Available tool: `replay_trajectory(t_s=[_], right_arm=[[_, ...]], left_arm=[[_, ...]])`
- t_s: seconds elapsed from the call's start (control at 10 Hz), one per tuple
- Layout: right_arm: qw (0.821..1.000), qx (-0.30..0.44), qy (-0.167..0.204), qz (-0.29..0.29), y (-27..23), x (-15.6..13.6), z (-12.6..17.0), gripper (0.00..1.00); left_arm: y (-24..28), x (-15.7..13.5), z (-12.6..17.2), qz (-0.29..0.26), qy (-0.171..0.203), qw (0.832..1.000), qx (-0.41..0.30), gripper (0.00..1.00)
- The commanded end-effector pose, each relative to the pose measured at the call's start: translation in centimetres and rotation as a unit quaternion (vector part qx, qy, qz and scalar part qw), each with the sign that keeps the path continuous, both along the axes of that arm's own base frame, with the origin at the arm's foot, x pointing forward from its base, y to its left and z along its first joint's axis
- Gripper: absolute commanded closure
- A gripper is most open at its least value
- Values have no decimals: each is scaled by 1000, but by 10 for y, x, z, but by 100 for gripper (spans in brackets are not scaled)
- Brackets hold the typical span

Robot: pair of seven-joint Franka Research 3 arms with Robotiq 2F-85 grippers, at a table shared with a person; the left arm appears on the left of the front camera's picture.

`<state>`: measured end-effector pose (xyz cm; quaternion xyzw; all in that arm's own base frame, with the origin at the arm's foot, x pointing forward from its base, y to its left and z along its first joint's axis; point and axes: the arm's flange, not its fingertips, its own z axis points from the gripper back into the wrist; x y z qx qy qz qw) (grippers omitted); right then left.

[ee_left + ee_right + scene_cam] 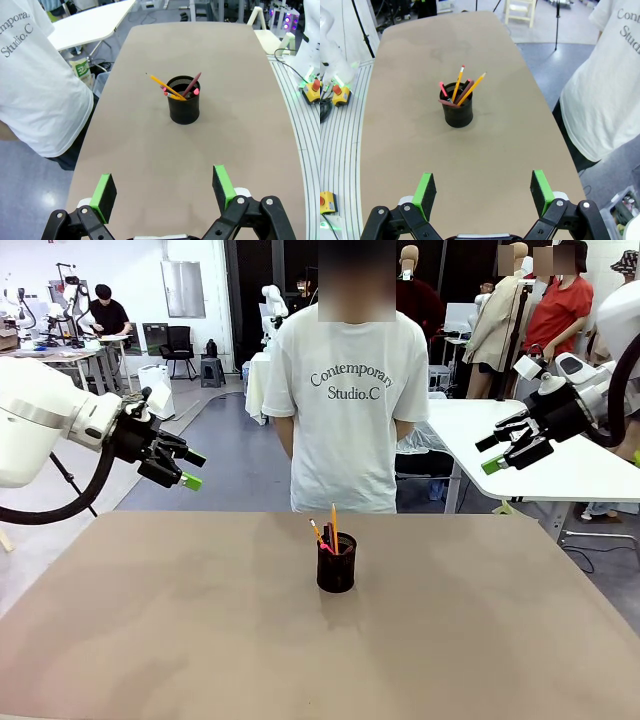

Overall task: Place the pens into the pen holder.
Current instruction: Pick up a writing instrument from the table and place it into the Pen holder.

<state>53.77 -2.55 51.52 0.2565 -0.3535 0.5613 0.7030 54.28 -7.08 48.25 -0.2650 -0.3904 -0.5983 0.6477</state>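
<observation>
Looking from left to right across your scene:

Left tool: the black two-finger tool with green pads (186, 469) on your white left arm hangs above the left edge of the surface, released, holding nothing. From its wrist camera you see the fingers (162, 192) spread wide, with bare surface between them.

Surface: the broad tan matte surface (150, 620) runs from your side to the person at the far edge.

Pen holder: the small black cylindrical wire-mesh cup (336, 562) stands upright near the middle of the surface, a little toward the far side, well apart from both tools. You also see it at (183, 99) and (458, 108).

Pens: the slim yellow-orange pencil (334, 522) stands almost upright in the cup. A second yellow pencil (165, 86) leans out over the rim. The dull reddish-brown pencil (192, 83) and the short black marker with red ends (442, 90) sit inside too.

Person: someone in a white printed T-shirt (345, 410) stands just behind the far edge.

Right tool: the matching black tool with green pads (502, 454) on your right arm hangs above the right side, released and empty. Its wrist camera shows the fingers (482, 191) wide apart.
</observation>
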Motion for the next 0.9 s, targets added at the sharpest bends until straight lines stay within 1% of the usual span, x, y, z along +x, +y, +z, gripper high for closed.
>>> replay_trajectory(t_s=[0.0, 0.8], right_arm=[[1000, -1, -2, -2, 1, -2, 1, 0], [1000, -1, -2, -2, 1, -2, 1, 0]], left_arm=[[0, 1, 1, 1, 0, 1000, 0, 0], [0, 1, 1, 1, 0, 1000, 0, 0]])
